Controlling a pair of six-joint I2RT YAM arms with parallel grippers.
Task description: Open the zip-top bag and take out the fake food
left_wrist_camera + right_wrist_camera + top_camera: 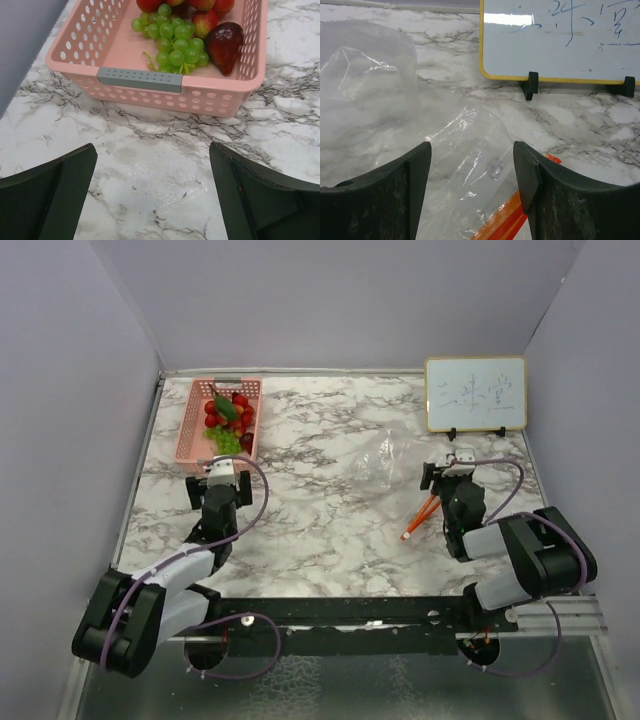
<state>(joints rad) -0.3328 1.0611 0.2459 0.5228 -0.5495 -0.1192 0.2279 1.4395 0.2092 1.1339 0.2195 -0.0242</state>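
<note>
My left gripper (152,162) hung low over the table (320,530), just short of the near end of the basket (210,102). Its jaws were spread wide with only bare marble between them, and it held nothing. The food (228,420) lay in the basket at the far left of the table. From my left wrist I saw the green grapes (175,42) against a dark red piece (225,45), with red pieces behind them. A grey handle (140,79) sat on the basket's near rim.

My right gripper (472,155) was over on the right side, pointing towards the whiteboard (560,37) that stood at the far edge. Its jaws were also well apart and gripped nothing. The bag (380,100) lay crumpled on the marble under and ahead of that gripper, well apart from the basket, and its clear film spread out to the left. The orange zip strip (500,220) ran along the table near my right finger (555,200). I could not tell whether the mouth was sealed.
</note>
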